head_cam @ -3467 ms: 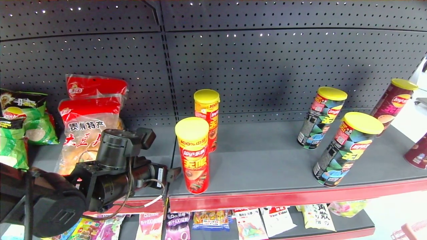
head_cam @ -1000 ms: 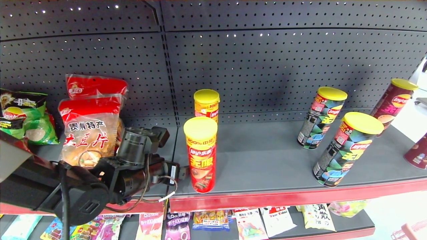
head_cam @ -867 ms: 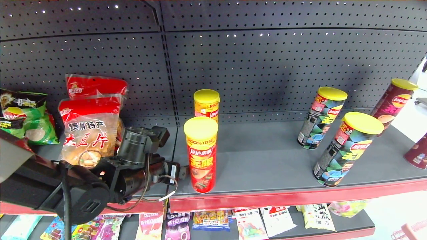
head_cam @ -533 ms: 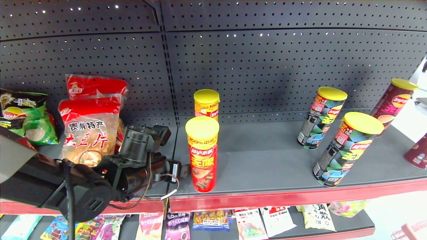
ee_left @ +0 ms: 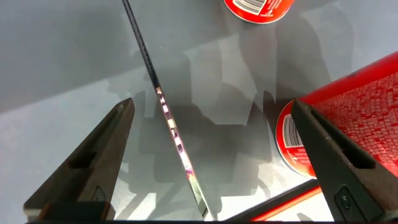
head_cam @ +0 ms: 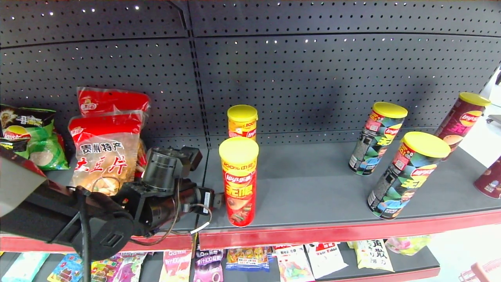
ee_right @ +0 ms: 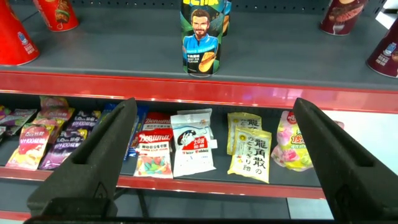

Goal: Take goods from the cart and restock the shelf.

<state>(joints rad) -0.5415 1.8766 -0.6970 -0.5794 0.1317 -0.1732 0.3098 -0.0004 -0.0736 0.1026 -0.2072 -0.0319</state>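
Two red cans stood upright on the shelf (head_cam: 313,188): a back can (head_cam: 242,121) near the pegboard wall, and a front can (head_cam: 238,184) ahead of it, close to the red front lip (head_cam: 332,231).

The left gripper (ee_left: 211,109) sat low on the shelf just beside the front can, between it and the snack bags (head_cam: 103,156). Its fingers (ee_left: 99,162) were spread wide and gripped nothing. The can's base lay close to one finger; contact could not be confirmed.

The right gripper (ee_right: 211,102) faced the lower shelf of packets (ee_right: 186,146), well apart from the front can, fingers equally wide and empty.

Assessment: the front can appeared placed, so the step in hand was clearing the left arm.

Recommendations:
- Keep the fingers fully spread and draw straight back along their own line, not sideways.
- Keep the near finger off the can wall. A tall, narrow can so near the lip would tip or slide off with a light knock.
- Clear the lip before lowering the arm.
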